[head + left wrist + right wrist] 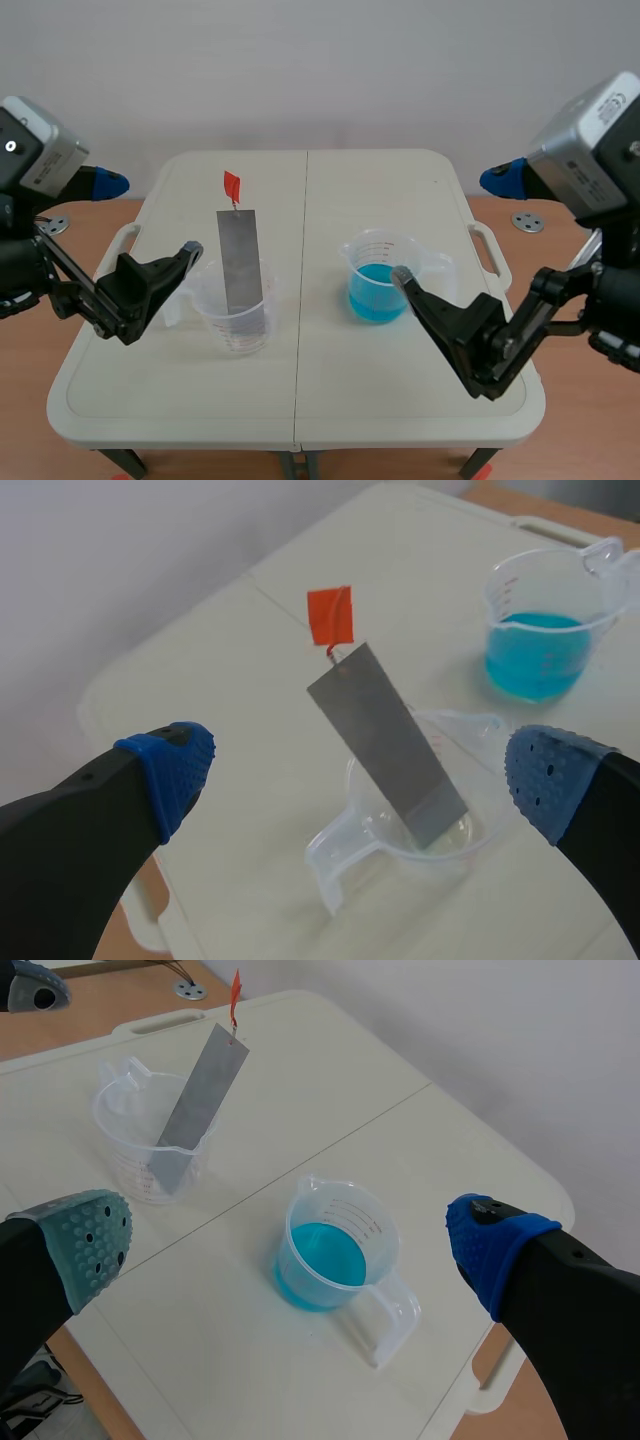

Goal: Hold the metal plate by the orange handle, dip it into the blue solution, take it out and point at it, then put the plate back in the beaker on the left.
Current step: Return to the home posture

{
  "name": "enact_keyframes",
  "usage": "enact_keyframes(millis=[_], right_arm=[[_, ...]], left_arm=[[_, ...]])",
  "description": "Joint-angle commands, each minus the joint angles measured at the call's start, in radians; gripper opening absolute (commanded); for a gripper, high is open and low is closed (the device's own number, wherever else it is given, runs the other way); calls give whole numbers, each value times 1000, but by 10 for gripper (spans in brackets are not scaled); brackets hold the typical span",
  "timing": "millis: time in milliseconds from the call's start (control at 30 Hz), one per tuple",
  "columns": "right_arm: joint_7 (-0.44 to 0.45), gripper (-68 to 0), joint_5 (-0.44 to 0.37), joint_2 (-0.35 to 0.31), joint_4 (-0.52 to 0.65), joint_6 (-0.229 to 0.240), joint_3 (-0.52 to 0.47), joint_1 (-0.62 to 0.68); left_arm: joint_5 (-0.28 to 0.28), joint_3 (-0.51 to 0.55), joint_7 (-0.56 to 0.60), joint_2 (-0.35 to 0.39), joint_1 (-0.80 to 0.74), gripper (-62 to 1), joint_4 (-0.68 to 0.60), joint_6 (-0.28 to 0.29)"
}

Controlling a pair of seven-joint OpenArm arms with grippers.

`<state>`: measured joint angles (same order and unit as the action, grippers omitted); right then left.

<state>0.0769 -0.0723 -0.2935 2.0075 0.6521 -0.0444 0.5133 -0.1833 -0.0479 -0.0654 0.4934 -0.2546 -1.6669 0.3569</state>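
A grey metal plate (pixel 240 258) with an orange handle (pixel 232 186) leans in a clear empty beaker (pixel 236 322) on the table's left half. The plate (pixel 388 742) stands tilted ahead of my left gripper (pixel 360 780), handle (pixel 331 615) uppermost; that gripper (pixel 190 252) is open, just left of the beaker (pixel 400 845). A second beaker (pixel 378 275) with blue solution (pixel 376 293) stands on the right half. My right gripper (pixel 400 275) is open beside it. In the right wrist view the blue beaker (pixel 335 1250) lies between and ahead of the gripper (pixel 290 1245); the plate (pixel 200 1095) stands farther off.
The white folding table (pixel 300 400) has a centre seam and side handles (pixel 483 245). Brown floor with round metal discs (pixel 527 221) lies around it. A pale wall closes the back.
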Motion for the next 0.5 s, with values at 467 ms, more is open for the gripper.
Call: enact_keyframes(millis=[467], right_arm=[[11,-12,-11,-3,3,-1,-3,-10]], left_arm=[[-7,-31,-24,6,0,14,-50,-2]])
